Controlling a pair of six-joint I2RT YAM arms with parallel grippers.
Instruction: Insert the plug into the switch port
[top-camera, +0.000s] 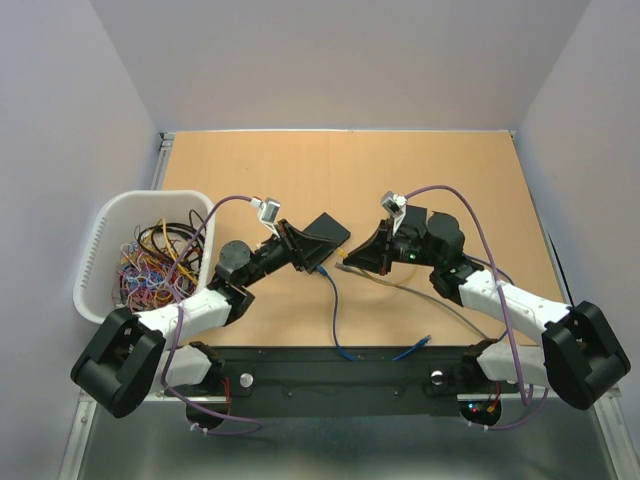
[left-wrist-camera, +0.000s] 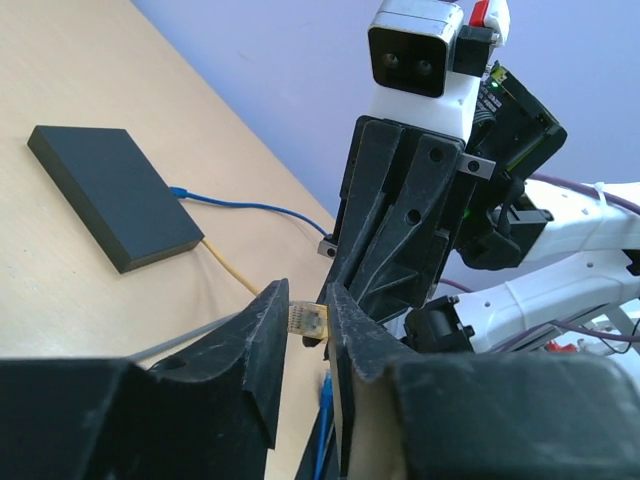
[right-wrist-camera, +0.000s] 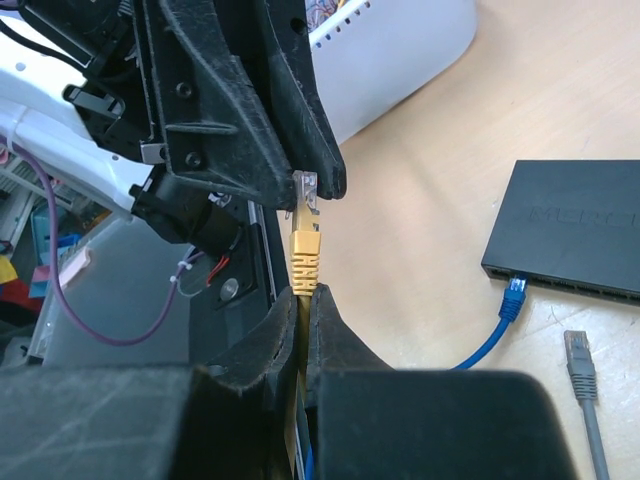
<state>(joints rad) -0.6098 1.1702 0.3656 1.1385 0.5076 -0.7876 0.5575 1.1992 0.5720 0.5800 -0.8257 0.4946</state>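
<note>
The black switch (top-camera: 330, 232) lies mid-table, and also shows in the left wrist view (left-wrist-camera: 110, 195) and the right wrist view (right-wrist-camera: 570, 225). A blue cable (right-wrist-camera: 513, 297) is plugged into one of its ports. My right gripper (right-wrist-camera: 305, 297) is shut on the yellow cable just behind the yellow plug (right-wrist-camera: 305, 235). The plug's clear tip (left-wrist-camera: 307, 320) sits between the tips of my left gripper (left-wrist-camera: 305, 322), whose fingers are closed to the plug's width. The two grippers meet nose to nose in front of the switch, left (top-camera: 308, 255) and right (top-camera: 368, 255).
A white basket (top-camera: 100, 245) full of coloured cables stands at the left. A loose grey cable with its plug (right-wrist-camera: 578, 350) lies on the table near the switch. The blue cable (top-camera: 335, 310) trails toward the near edge.
</note>
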